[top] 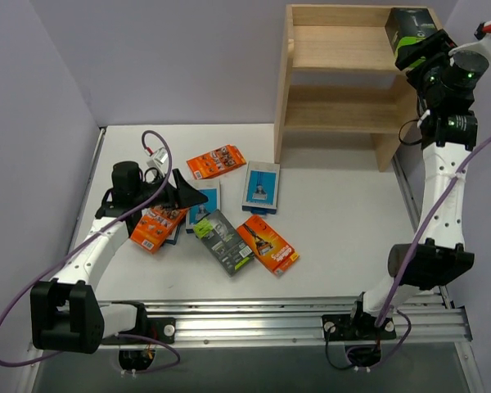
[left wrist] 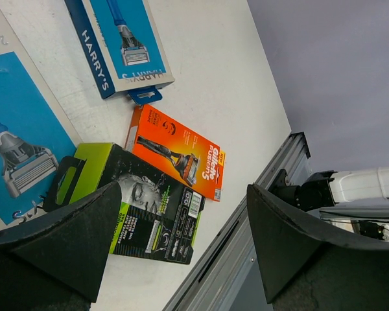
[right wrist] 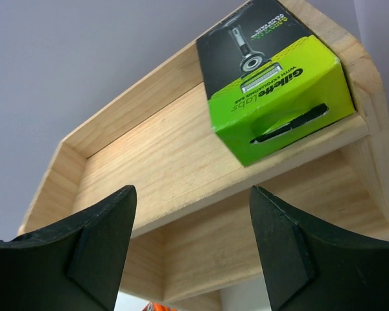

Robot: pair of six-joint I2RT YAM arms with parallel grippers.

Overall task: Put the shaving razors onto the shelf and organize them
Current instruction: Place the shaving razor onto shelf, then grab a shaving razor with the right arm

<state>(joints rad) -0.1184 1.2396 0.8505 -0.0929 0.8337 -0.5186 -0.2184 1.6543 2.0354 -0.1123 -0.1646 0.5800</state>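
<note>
White tabletop holds most razor packs; one Gillette Labs box tops the shelf; left gripper and right gripper gape empty.

A black box with a lime-green end lies flat on the upper tier of the wooden shelf. It sits at the right end beside the side panel, its green end jutting slightly past the front edge. The right hand hovers in front, fingers spread, nothing between them.
</note>
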